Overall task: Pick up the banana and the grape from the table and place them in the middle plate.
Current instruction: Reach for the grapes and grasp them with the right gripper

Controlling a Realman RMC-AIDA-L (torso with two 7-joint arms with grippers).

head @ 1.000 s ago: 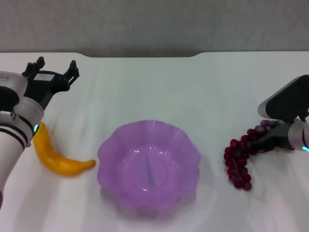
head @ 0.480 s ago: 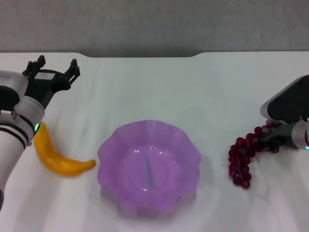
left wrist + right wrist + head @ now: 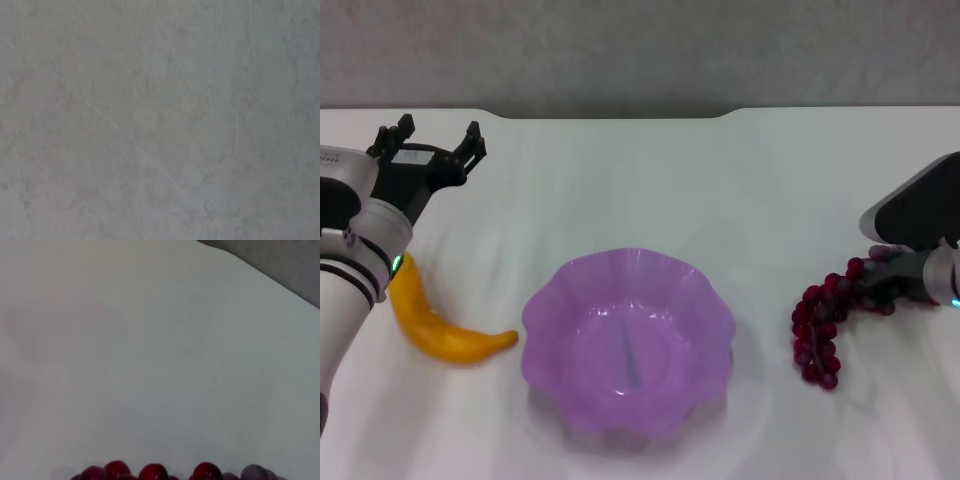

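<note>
The left gripper point(image 3: 430, 143) hangs wide open above the table point(image 3: 640, 190). Below it lies the banana point(image 3: 440, 325), beside the purple middle plate point(image 3: 628, 340). On the right, the right gripper point(image 3: 885, 283) is closing on the grape point(image 3: 825, 320) bunch, which trails onto the table.

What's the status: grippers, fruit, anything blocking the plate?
Left gripper open, raised behind banana. Right gripper at grape bunch's far end. Both fruits on table; middle plate empty, unobstructed.

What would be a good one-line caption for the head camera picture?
Right gripper at the grape, banana lying by the raised left gripper, middle plate empty between them.
</note>
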